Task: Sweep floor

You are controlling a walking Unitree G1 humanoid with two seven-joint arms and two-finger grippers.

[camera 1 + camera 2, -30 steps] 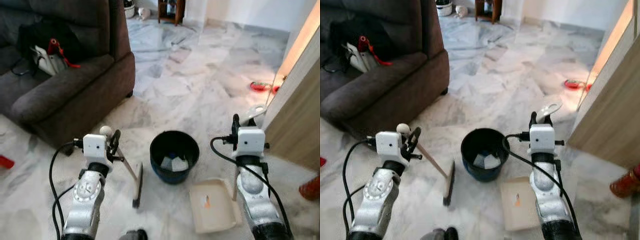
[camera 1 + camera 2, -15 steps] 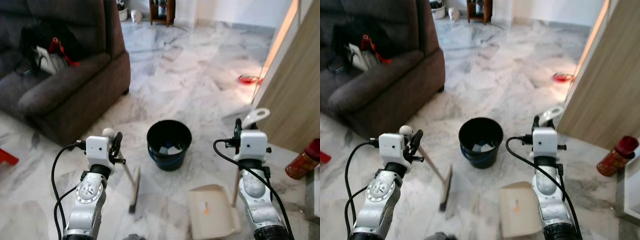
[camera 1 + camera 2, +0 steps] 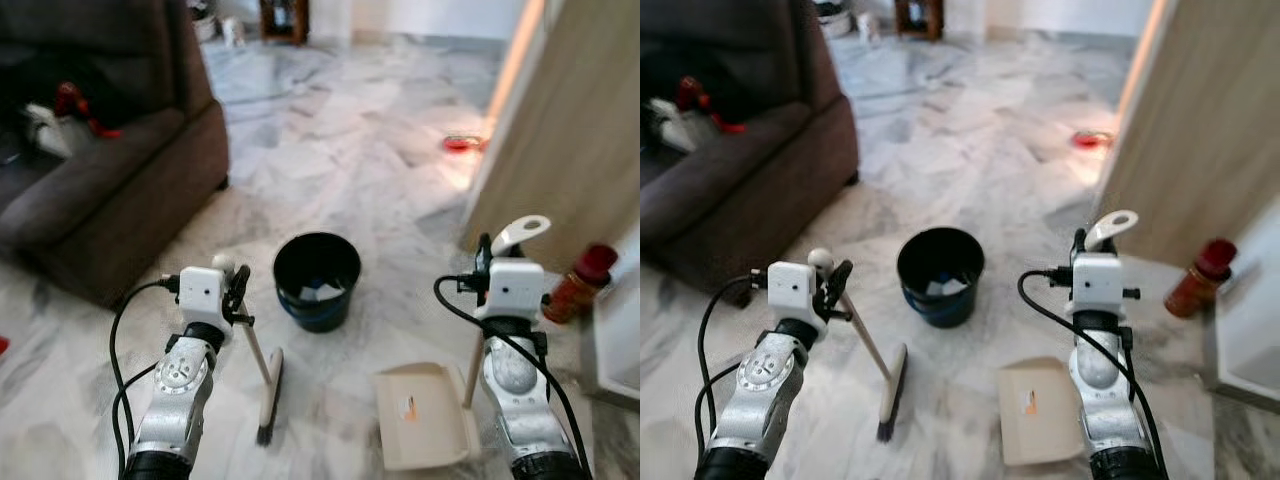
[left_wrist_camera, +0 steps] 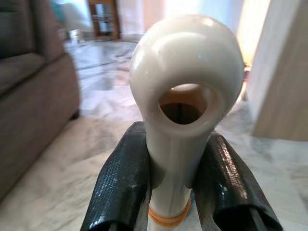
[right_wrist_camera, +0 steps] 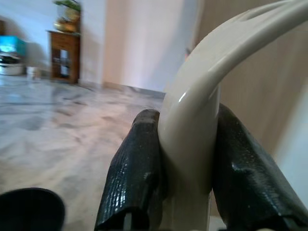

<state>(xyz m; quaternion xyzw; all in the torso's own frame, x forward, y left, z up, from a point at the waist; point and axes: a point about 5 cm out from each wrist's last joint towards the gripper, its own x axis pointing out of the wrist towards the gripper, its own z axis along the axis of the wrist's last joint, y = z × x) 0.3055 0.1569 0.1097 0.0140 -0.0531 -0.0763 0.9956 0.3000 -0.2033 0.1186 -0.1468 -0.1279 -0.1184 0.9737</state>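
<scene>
Marble flooring (image 3: 350, 150), grey-veined, is the surface we are to sweep. Our left gripper (image 4: 178, 178) is clamped on the broom (image 3: 262, 375) just below its cream knob, both fingers (image 4: 120, 187) pressed to the handle, so the bristle head rests on the floor near our left. Our right gripper (image 5: 185, 168) is likewise clamped on the dustpan (image 3: 420, 415) by its tall handle, keeping the pan flat on the floor near our right. Between and just beyond them stands a black bucket (image 3: 317, 280), presumably placed to receive the sweepings. Farther left is a dark sofa (image 3: 100, 170); at right, a wooden panel (image 3: 560, 130) and a red bottle (image 3: 580, 282). The orange mark on the pan is illegible.
</scene>
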